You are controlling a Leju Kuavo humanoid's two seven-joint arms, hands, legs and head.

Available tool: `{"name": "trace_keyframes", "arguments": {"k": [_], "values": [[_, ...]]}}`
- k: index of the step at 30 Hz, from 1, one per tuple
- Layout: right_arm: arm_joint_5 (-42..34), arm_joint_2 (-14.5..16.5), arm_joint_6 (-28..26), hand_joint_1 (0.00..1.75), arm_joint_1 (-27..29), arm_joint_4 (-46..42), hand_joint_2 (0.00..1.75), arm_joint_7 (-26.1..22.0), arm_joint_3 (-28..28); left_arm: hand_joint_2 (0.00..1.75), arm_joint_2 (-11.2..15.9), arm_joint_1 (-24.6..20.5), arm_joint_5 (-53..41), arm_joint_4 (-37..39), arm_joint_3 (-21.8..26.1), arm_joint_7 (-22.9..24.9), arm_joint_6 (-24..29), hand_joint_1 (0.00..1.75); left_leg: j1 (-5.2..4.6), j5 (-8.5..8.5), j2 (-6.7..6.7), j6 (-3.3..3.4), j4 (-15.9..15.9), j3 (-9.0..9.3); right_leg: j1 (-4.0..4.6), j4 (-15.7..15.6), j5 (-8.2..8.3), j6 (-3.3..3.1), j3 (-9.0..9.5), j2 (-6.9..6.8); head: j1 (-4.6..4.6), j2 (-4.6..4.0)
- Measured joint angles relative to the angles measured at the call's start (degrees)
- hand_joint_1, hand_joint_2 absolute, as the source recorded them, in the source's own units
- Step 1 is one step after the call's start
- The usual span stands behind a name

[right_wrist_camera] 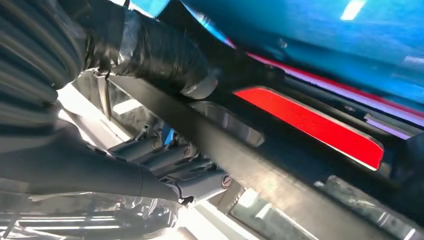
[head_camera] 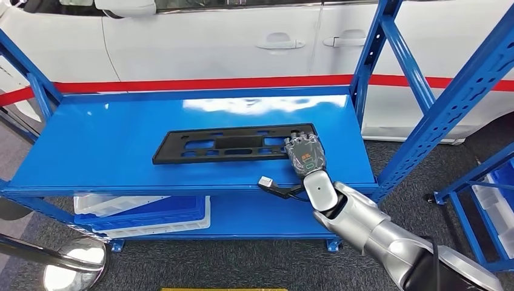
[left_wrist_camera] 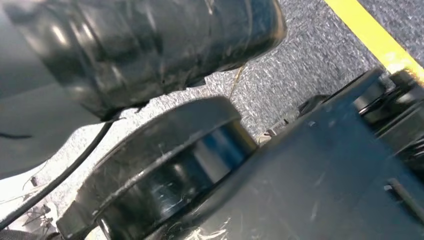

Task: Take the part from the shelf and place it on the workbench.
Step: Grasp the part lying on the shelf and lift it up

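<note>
Right hand (head_camera: pixel 305 154) sits on the right end of the part (head_camera: pixel 233 144); in the right wrist view its fingers (right_wrist_camera: pixel 150 50) wrap the edge, so I read it as gripped. Lift level and slow, since one-end hold will lever it. Part: flat black plastic panel with cutouts, on the blue shelf (head_camera: pixel 121 130).

- Flat black plastic part with cut-out slots (head_camera: pixel 233 144)
- Glossy blue metal shelf (head_camera: pixel 121 145)
- White car with a red stripe (head_camera: pixel 212 42)
- Silver right arm (head_camera: pixel 376 230)
- Speckled dark grey carpet floor (head_camera: pixel 242 267)
</note>
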Motion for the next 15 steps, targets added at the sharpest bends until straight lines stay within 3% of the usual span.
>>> {"name": "trace_keyframes", "arguments": {"k": [1, 4, 6, 10, 13, 15], "values": [[0.6, -0.1, 0.4, 1.75, -0.1, -0.1, 1.75, 0.0, 0.0, 0.0, 0.0, 0.0, -0.1, 0.0, 0.0, 0.0, 0.0, 0.0, -0.02, 0.83, 0.0, 0.19, -0.4, 0.2, 0.09, 0.0, 0.0, -0.01, 0.03, 0.02, -0.01, 0.0], [1.7, -0.4, 1.4, 1.74, -0.3, -0.5, 1.75, 0.5, 0.0, 0.0, 0.0, 0.0, -0.5, 0.0, 0.0, 0.2, 0.0, 0.0, -0.32, 5.63, -0.02, 1.25, -10.4, 5.17, 0.26, -0.1, 0.02, 0.05, 0.21, 0.05, 0.02, 0.0], [2.1, -0.9, 1.6, 1.74, -0.3, -0.8, 1.75, 0.9, 0.0, 0.0, 0.0, -0.1, -0.4, 0.0, 0.1, 0.5, 0.0, 0.0, -0.77, 6.62, -0.05, 1.7, -14.7, 7.28, 0.22, -0.5, 0.2, 0.39, 0.27, 0.0, 0.04, 0.0], [3.0, -2.2, 1.1, 1.75, 0.1, -1.3, 1.75, 1.6, 0.0, 0.0, 0.0, 0.1, 0.0, 0.0, 0.7, 0.9, 0.0, 0.0, -0.76, 7.66, 0.09, 2.43, -17.0, 8.26, 0.21, -0.8, 0.01, 1.55, 0.3, -0.04, 0.2, 0.0], [3.9, -3.1, -0.5, 1.75, 0.6, -1.5, 1.75, 1.5, 0.0, 0.0, 0.1, 0.1, -1.7, 0.0, 0.8, 1.3, -0.1, 0.0, -0.62, 8.4, 0.26, 2.93, -18.3, 8.76, 0.38, 5.2, -4.01, 1.9, -2.24, -0.08, 0.47, 0.0], [4.2, -3.3, -1.0, 1.75, 0.7, -1.5, 1.75, 1.3, 0.0, 0.0, 0.1, 0.0, -2.3, 0.0, 0.8, 1.5, -0.2, 0.0, -0.66, 8.42, 0.26, 2.99, -18.3, 8.68, 0.37, 7.8, -5.39, 1.95, -3.43, -0.08, 0.52, 0.0]]}}
